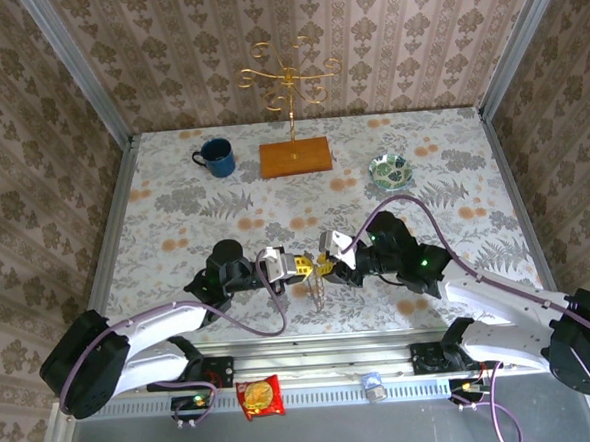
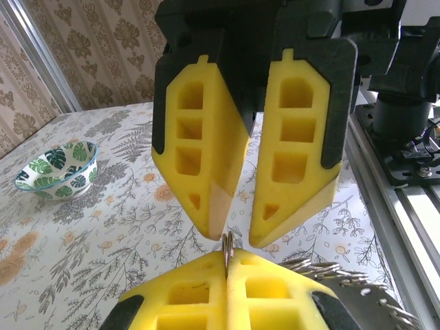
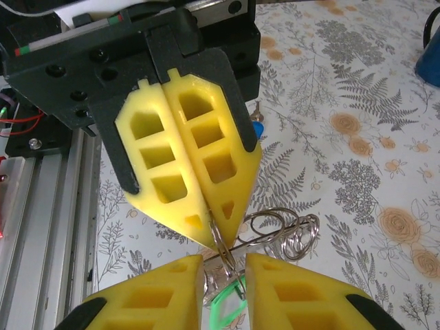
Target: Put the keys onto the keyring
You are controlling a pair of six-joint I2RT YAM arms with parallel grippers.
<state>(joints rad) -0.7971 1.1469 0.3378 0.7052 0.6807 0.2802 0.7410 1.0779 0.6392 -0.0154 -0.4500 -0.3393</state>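
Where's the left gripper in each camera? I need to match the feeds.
Top external: left gripper low centre, pointing right.
Left wrist: left gripper at the bottom edge, tips up.
Right wrist: left gripper upper centre, tips down.
Shared landmark: the keyring pinched in its tips.

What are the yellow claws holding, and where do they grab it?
The left gripper pinches the keyring by one thin wire loop, right at its fingertips. The right gripper has its jaws apart around that loop, seemingly gripping nothing.
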